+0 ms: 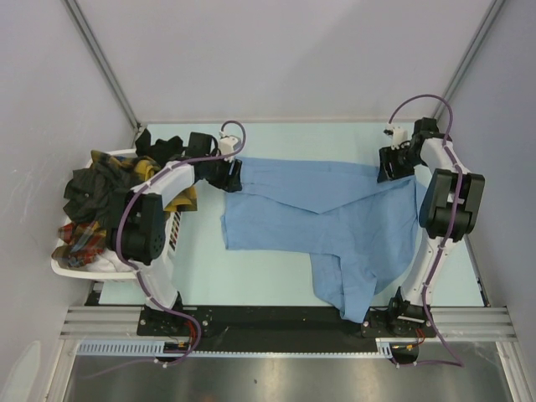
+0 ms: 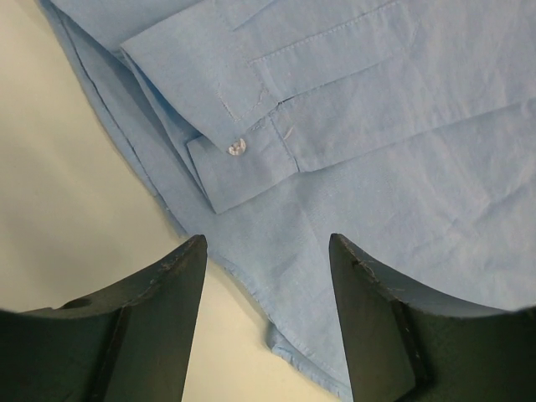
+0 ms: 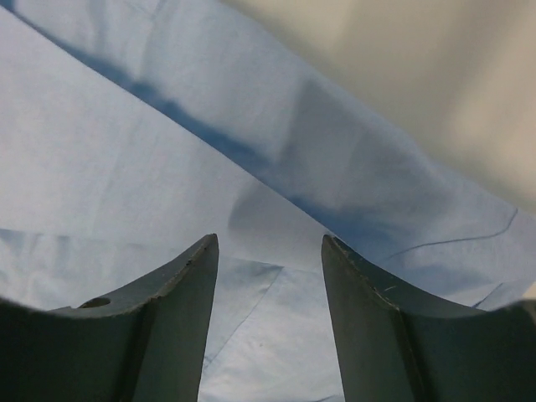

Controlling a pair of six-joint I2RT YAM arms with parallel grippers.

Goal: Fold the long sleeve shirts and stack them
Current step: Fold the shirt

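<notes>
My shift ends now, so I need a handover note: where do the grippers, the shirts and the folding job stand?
Left gripper: fingers open, empty, over the far left edge of the plain light blue buttoned cloth shirt.
Right gripper: fingers open, empty, over its far right edge.
Done: that shirt spread on the table, a buttoned cuff laid over its body.
Left: finish folding it; dark green-black shirt, yellow-black plaid shirt and red plaid shirt lie crumpled in the white slatted plastic basket; nothing stacked.
</notes>
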